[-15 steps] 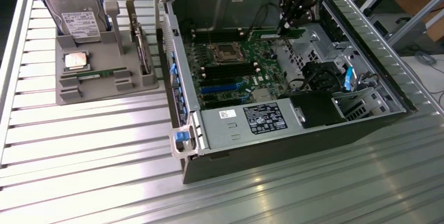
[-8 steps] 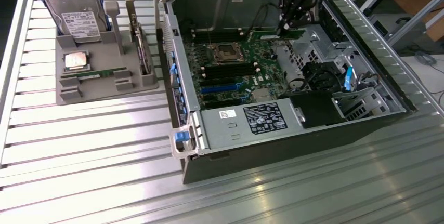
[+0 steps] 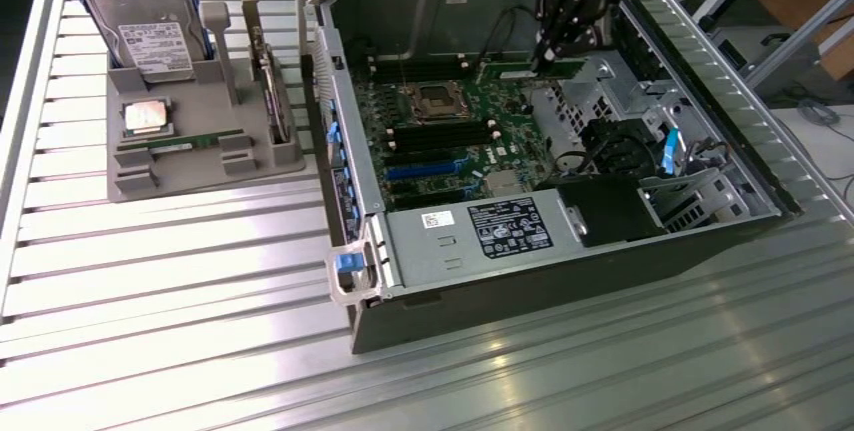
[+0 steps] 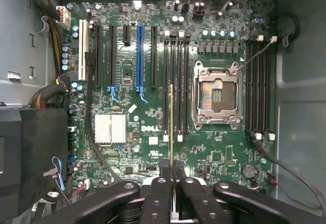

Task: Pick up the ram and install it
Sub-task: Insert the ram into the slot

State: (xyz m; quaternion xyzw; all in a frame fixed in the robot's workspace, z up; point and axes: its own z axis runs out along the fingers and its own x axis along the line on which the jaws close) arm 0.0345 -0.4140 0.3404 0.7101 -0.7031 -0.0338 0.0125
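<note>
- The gripper (image 4: 172,169) is clenched on the ram (image 4: 171,114), its two black fingers (image 4: 165,169) pressed against either face of the thin stick, which shows edge-on in the wrist view.
- In the exterior view the gripper (image 3: 558,59) hangs inside the open computer case (image 3: 694,251), at its far end, holding the green ram (image 3: 534,72) above the motherboard (image 3: 461,136).
- From the wrist camera, the held ram lines up along the bank of black memory slots (image 4: 175,81) just beside the empty CPU socket (image 4: 216,96); whether it touches a slot cannot be told.
- A second bank of memory slots (image 4: 259,86) lies on the socket's other side.
- On the exterior view's left, right beside the case, a grey parts holder (image 3: 200,161) stands on the metal table (image 3: 160,331).
- The holder carries a hard drive (image 3: 150,31), a square silver CPU chip (image 3: 146,116) and a second green memory stick (image 3: 194,141).
</note>
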